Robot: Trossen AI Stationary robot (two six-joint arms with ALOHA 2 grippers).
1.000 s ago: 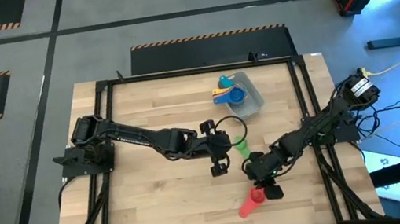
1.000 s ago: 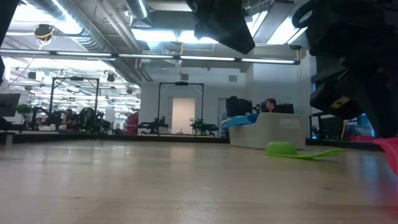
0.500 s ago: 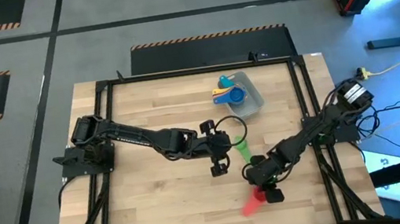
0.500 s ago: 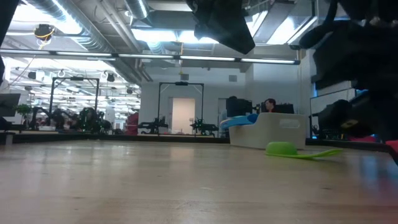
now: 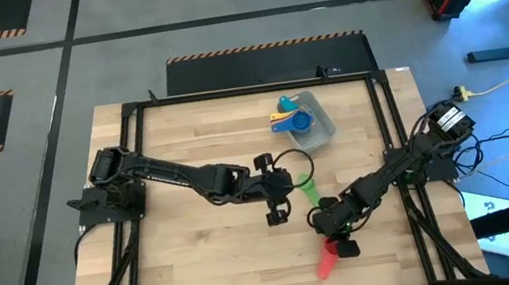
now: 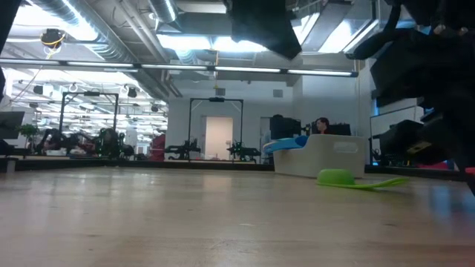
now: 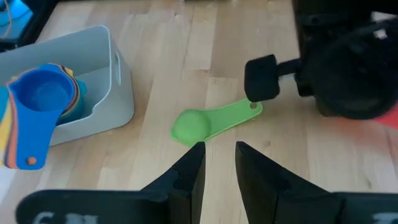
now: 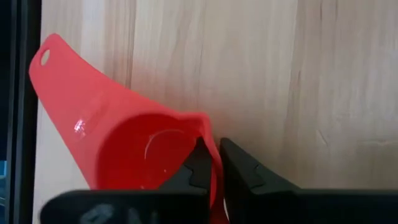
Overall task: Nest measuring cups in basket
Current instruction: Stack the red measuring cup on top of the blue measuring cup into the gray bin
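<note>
The red measuring cup (image 8: pixel 124 149) lies on the table near its front edge, also seen from above as the red cup (image 5: pixel 325 263). My right gripper (image 8: pixel 214 163) is shut on it. The green cup (image 7: pixel 199 124) lies bowl-down on the table's middle, just ahead of my left gripper (image 7: pixel 217 150), which hovers open with nothing between its fingers. The basket (image 5: pixel 317 123) stands at the far middle, holding a nested stack with a blue cup (image 7: pixel 37 99) on top, its handles sticking out over the rim. My right gripper pinches the red cup's bowl wall at the rim (image 8: pixel 208 134), one finger inside the bowl and one outside. The fingers come steeply from above, on the side opposite the handle (image 8: pixel 53 59). Whether the cup has left the table I cannot tell.
Bare wood lies between my left arm and the near edge. The black frame rail (image 5: pixel 401 141) runs along the table's right side, close to my right arm. In the low view the green cup (image 6: pixel 338 176) and the basket (image 6: pixel 320 154) stand before the room behind.
My right gripper has sunk onto the red cup and shut on its bowl rim. The cup has turned a little, its handle now pointing more toward the near edge.
</note>
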